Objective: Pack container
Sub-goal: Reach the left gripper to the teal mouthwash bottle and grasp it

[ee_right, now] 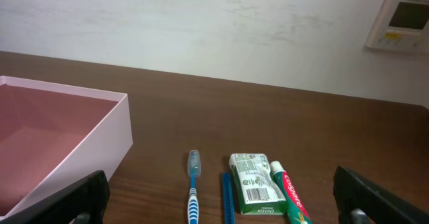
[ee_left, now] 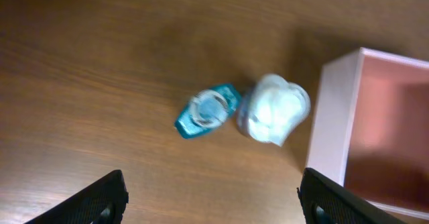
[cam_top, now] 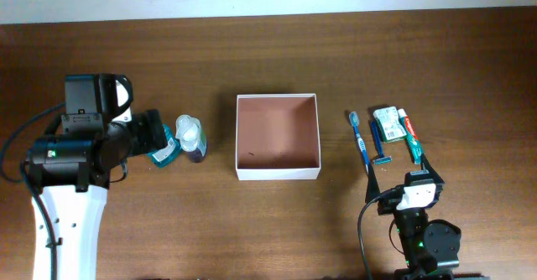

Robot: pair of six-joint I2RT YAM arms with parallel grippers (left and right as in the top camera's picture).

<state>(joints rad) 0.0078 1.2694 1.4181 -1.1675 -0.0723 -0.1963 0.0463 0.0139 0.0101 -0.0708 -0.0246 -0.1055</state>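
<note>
The container (cam_top: 278,173) is a square shallow box with white walls and a reddish-brown inside, mid-table and empty; it also shows in the left wrist view (ee_left: 331,120) and the right wrist view (ee_right: 107,140). A teal bottle (cam_top: 165,152) and a white-capped bottle (cam_top: 191,135) stand left of it, under my open left gripper (ee_left: 213,200). A toothbrush (cam_top: 359,140), blue razor (cam_top: 377,142), green-and-white packet (cam_top: 387,123) and toothpaste tube (cam_top: 409,133) lie right of it. My right gripper (ee_right: 221,207) is open at the front, short of them.
The brown wooden table runs to a white wall at the back, where a wall panel (ee_right: 401,21) hangs. Black cables loop from both arms' wrists, by the grippers.
</note>
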